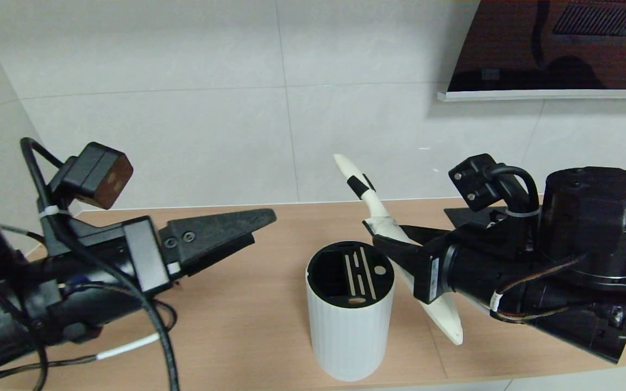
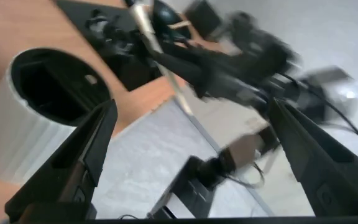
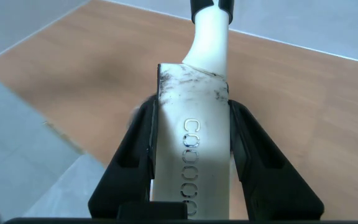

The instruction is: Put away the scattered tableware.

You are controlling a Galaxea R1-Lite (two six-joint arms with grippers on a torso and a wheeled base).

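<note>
White utensil (image 1: 379, 216), a paddle-like piece with a dark band near its handle end, is off the desk (image 1: 237, 304) and clamped about mid-length in the right end effector (image 1: 386, 241), whose two fingers press on its narrow side edges. It lies tilted, with the banded handle up toward the wall and the broad end down toward the near edge. It hangs just to the right of the white ribbed holder (image 1: 350, 326) and is not inside it. The holder stands upright near the desk's front edge. Its black top (image 1: 370, 271) has one large opening on the left part, with narrow slots and small holes beside it.

The left end effector (image 1: 261, 228) hangs to the left of the holder at about rim height, released with its fingers spread wide and nothing between them.

The step in hand looks like the carry to the holder: the pick-up is done and the drop-in is not. The next move calls for bringing the left end effector in to take the utensil by its handle end, while the right one still holds it tilted. The large opening seems the safer target for the broad end, and the slots look too narrow for it. It should go in gently and be let go only once the holder supports it, since a sideways push on the rim could tip the holder
</note>
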